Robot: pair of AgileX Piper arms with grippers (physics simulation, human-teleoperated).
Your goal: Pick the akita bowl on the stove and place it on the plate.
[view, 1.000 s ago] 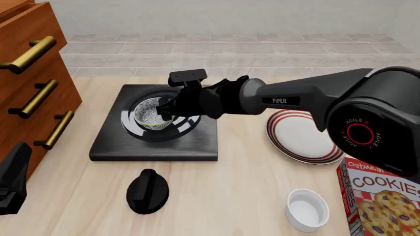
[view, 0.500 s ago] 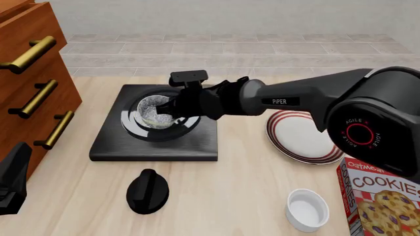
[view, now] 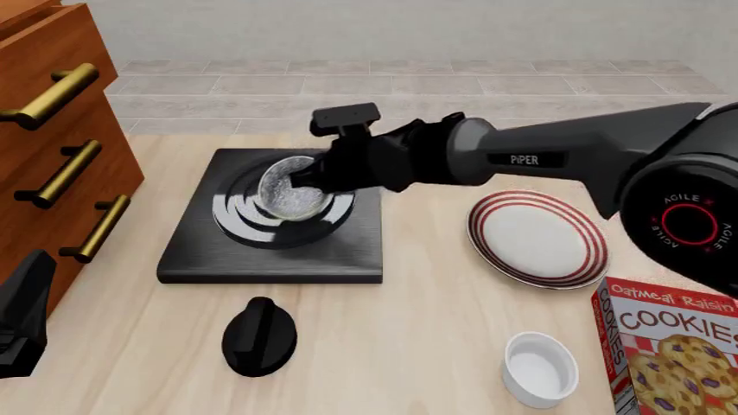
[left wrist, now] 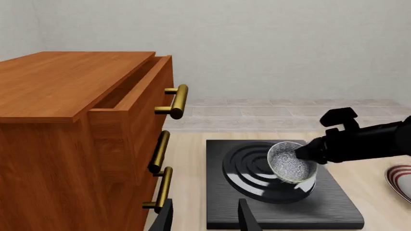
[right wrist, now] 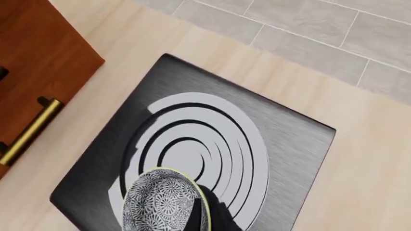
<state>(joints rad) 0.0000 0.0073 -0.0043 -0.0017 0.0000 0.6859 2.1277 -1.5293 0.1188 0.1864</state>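
The speckled akita bowl (view: 289, 190) hangs tilted just above the ringed black stove (view: 271, 252), with my right gripper (view: 309, 178) shut on its rim. The left wrist view shows the bowl (left wrist: 292, 162) clear of the stove (left wrist: 321, 208). From the right wrist view the bowl (right wrist: 163, 202) sits against a dark finger (right wrist: 215, 217) over the stove (right wrist: 289, 144). The red-striped white plate (view: 537, 238) lies to the right of the stove. My left gripper (left wrist: 207, 221) is open and holds nothing, low at the front left (view: 17, 324).
A wooden drawer cabinet (view: 58, 147) with brass handles stands at the left. A black round knob (view: 259, 337) lies in front of the stove. A white ramekin (view: 540, 367) and a cookie box (view: 669, 346) sit at the front right.
The right gripper has lifted the bowl off the stove's rings and carried it slightly up and to the right, tilting it. The left arm has stayed still.
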